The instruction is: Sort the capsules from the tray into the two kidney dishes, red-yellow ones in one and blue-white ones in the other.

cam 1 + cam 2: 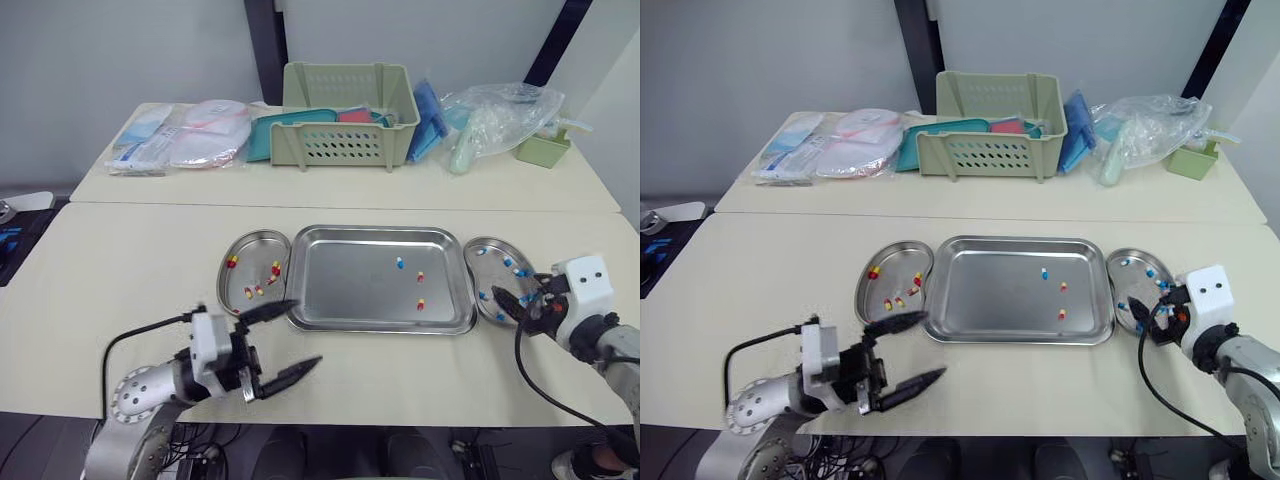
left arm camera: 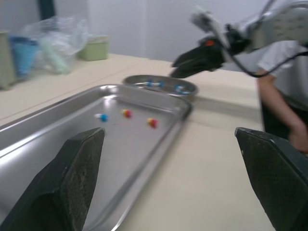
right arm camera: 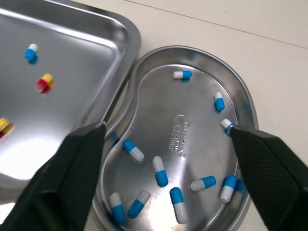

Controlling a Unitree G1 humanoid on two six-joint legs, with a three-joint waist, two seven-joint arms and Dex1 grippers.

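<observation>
Hovering over the right dish (image 3: 243, 91), which holds blue-white capsules (image 3: 160, 171), the right claw (image 3: 167, 127) is spread wide. The left claw (image 1: 305, 332), also spread and holding nothing, hangs above the table (image 1: 120, 260) just in front of the left dish (image 1: 226, 282) with its red-yellow capsules (image 1: 275, 268). One blue-white capsule (image 1: 400, 263) and two red-yellow ones (image 1: 421, 277) lie in the tray (image 1: 340, 290) between the dishes.

Backdrop: pale, evenly lit.
Front table (image 1: 110, 280) butts rear table (image 1: 350, 188) w/ green basket (image 1: 345, 135) & plastic bags (image 1: 500, 112); grey wall (image 1: 120, 50), dark vert. post (image 1: 262, 50) behind.
</observation>
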